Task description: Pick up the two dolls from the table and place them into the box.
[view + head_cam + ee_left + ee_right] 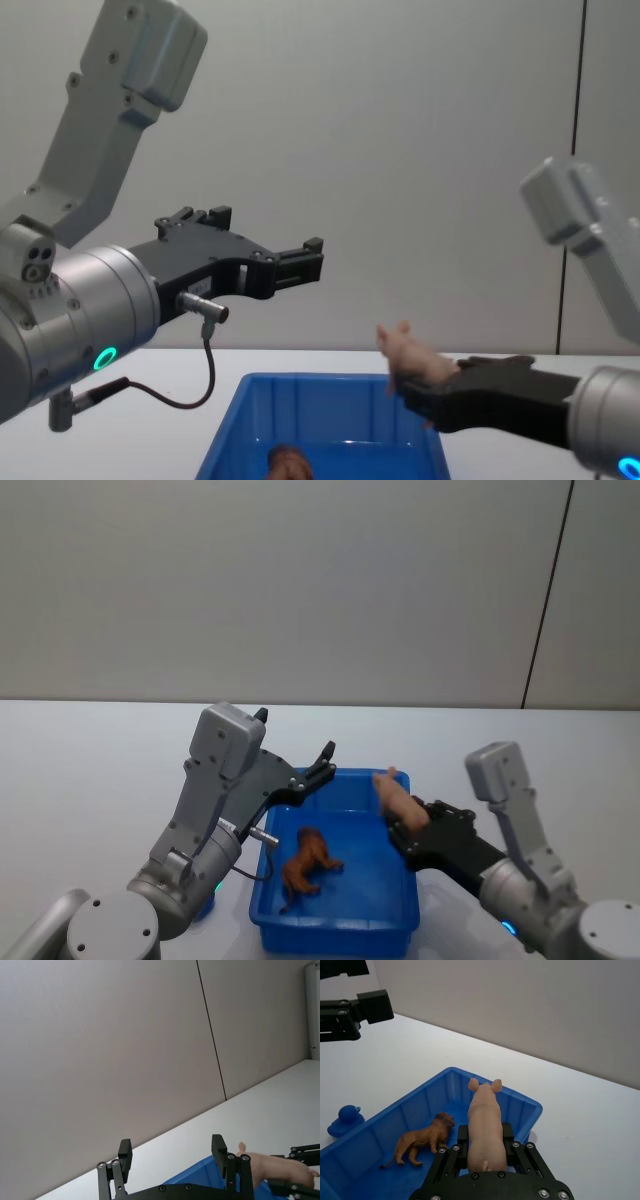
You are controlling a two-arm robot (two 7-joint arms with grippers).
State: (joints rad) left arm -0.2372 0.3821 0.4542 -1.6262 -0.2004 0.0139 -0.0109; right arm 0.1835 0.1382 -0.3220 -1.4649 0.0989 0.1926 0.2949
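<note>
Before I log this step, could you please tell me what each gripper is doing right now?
Left gripper: open, holding nothing, up beside the box.
Right gripper: opening around the pale pink doll.

Background: plain grey wall [300, 580], matte and unmarked. One thin dark vertical seam [548, 590] runs down it on the right side, leaning slightly in the head view. A white vertical strip [313, 1010] borders the wall's far edge in the left wrist view. Small blue toy duck [342, 1120] sits upright, seen in the right wrist view.
</note>
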